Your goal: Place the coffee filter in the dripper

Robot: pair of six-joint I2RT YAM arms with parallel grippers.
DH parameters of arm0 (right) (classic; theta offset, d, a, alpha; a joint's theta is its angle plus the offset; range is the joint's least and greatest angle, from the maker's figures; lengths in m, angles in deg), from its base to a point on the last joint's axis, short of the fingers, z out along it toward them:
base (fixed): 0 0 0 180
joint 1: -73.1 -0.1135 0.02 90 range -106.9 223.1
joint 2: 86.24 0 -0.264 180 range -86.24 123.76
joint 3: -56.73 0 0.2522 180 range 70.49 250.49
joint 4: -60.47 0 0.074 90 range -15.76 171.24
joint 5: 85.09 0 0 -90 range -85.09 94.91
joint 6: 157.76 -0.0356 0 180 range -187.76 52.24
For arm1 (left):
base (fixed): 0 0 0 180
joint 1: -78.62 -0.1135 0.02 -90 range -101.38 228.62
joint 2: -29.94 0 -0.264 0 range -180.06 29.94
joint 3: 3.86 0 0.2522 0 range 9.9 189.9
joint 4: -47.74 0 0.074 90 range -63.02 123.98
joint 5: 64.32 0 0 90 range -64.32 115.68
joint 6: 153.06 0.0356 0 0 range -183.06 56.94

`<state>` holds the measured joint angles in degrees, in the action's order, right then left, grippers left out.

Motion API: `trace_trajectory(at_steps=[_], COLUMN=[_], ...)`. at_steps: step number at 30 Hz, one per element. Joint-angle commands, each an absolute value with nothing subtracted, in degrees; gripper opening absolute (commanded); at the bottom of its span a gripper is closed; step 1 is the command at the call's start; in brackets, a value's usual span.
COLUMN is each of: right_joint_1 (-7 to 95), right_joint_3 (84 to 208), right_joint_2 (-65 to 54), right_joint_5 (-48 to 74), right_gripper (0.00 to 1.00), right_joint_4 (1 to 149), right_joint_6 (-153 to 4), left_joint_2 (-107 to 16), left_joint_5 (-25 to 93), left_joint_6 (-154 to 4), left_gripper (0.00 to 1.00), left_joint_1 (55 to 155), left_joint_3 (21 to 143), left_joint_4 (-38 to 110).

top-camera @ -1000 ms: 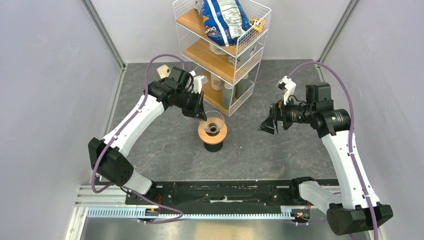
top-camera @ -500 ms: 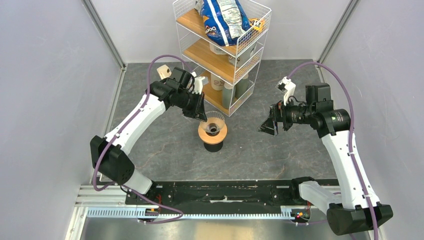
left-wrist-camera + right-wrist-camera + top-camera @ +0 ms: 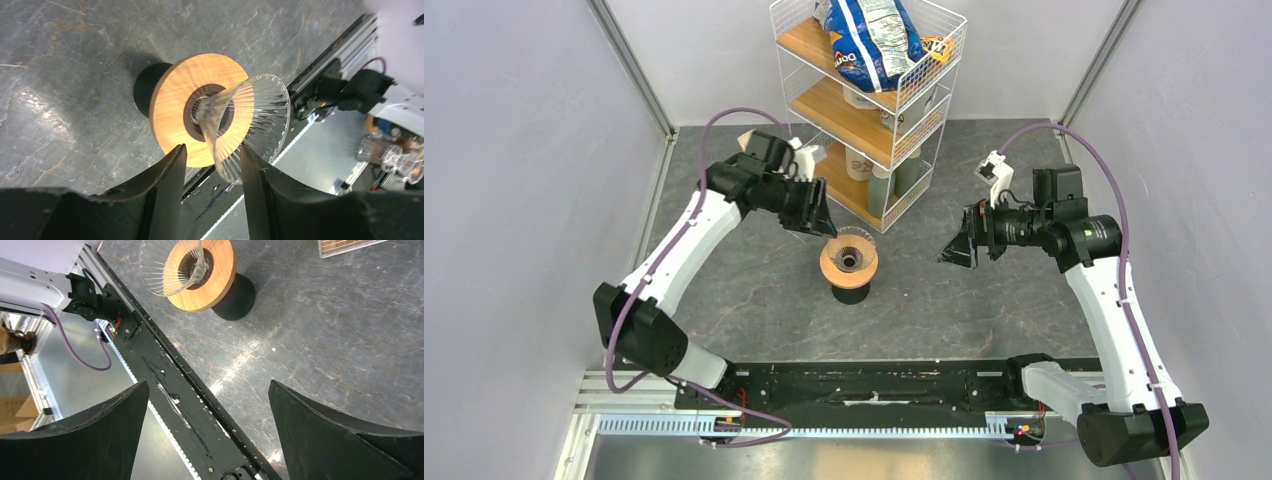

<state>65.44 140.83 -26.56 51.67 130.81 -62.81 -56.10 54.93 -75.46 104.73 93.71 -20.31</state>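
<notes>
Although the near edge holds only the black mounting rail point(image 3: 864, 385) with both arm bases, the task's items stand just beyond it, at the middle of the grey table point(image 3: 754, 300).

Dripper point(image 3: 833, 266): upright on its dark body, with the tan ring uppermost.

Coffee filter point(image 3: 257, 112): seated point-down in the ring's central hole, its ribbed, translucent mouth flaring above the ring. Judgement: placement is essentially complete.

Left gripper point(image 3: 819, 220): just to the far left of the filter. Its fingers are parted to either side of the rim and grip nothing. Whether one finger brushes the rim cannot be settled from the wrist view. The stance suits a release or a small corrective nudge.

Right gripper point(image 3: 952, 252): well to the right of the dripper, with fingers spread wide and empty. It appears parked clear so as not to obstruct.

Far side: a white wire shelf rack point(image 3: 874, 110) with a blue chip bag point(image 3: 869, 35) on its top tier.
</notes>
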Motion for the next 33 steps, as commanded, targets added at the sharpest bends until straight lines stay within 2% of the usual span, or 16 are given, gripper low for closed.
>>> trace_trajectory(at_steps=[1,8,13,18,33], right_joint_1=[64.4,55.5,51.9,51.0,47.7], right_joint_3=[139.7,135.7,136.1,135.1,133.5], right_joint_2=[-25.5,-20.9,-14.7,-11.5,-6.8], right_joint_5=[55.5,55.3,54.9,53.3,50.7], right_gripper=[0.97,0.95,0.79,0.57,0.50], right_joint_4=[126.5,116.3,110.4,104.1,97.5], right_joint_6=[-70.4,-83.3,-88.6,-93.6,-93.7], left_joint_2=[-48.9,-47.4,-48.6,-50.3,-52.4], left_joint_5=[65.0,78.2,78.7,78.6,75.4], left_joint_6=[-76.8,-77.5,-76.7,-78.1,-79.9], left_gripper=[0.53,0.49,0.43,0.42,0.41], left_joint_1=[97.9,94.9,94.9,95.0,97.2], left_joint_3=[91.8,84.8,82.9,83.1,81.7], left_joint_4=[-17.6,-16.9,-15.8,-13.4,-9.4])
